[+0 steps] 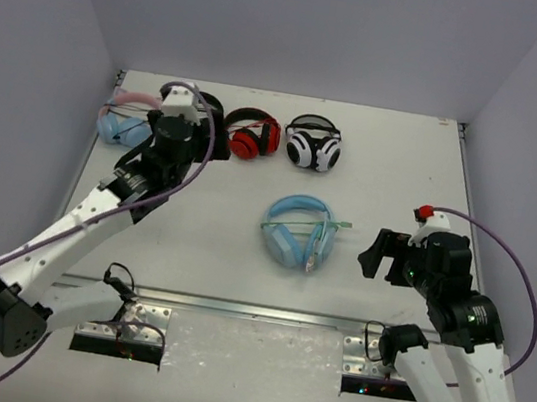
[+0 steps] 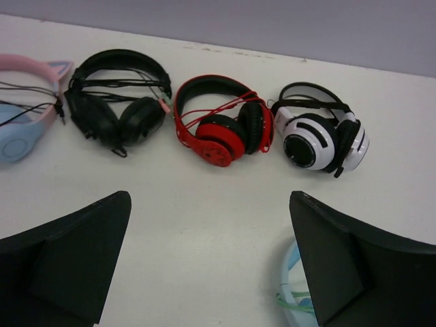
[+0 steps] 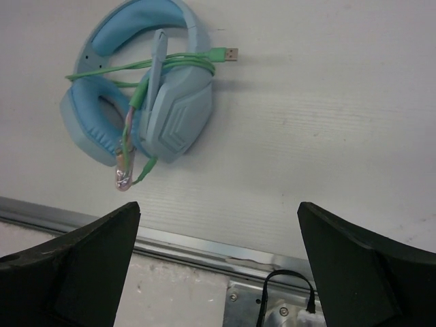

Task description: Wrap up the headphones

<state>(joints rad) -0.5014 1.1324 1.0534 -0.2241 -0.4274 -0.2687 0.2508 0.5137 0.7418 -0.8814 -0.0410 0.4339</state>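
The light-blue headphones [image 1: 296, 231] lie flat in the middle of the table, and they also show in the right wrist view [image 3: 143, 88]. Their pale-green cable [image 3: 136, 68] is looped round the headband and cups. Its USB plug [image 3: 230, 53] sticks out to the right. My right gripper [image 1: 374, 252] is open and empty, to the right of the headphones and apart from them; its jaws [image 3: 218, 206] stand wide over the table, short of its near edge. My left gripper [image 1: 178, 142] is raised at the back left, open and empty [image 2: 210, 197]. A sliver of the headphones [image 2: 293, 286] shows beside its right finger.
Along the back stand a pale-blue pair with a pink cat-ear band [image 2: 20, 116], a black pair [image 2: 119, 102], a red pair [image 2: 221, 122] and a white-and-black pair [image 2: 320, 133]. A metal rail [image 3: 204, 245] runs along the near edge. Walls close in the sides.
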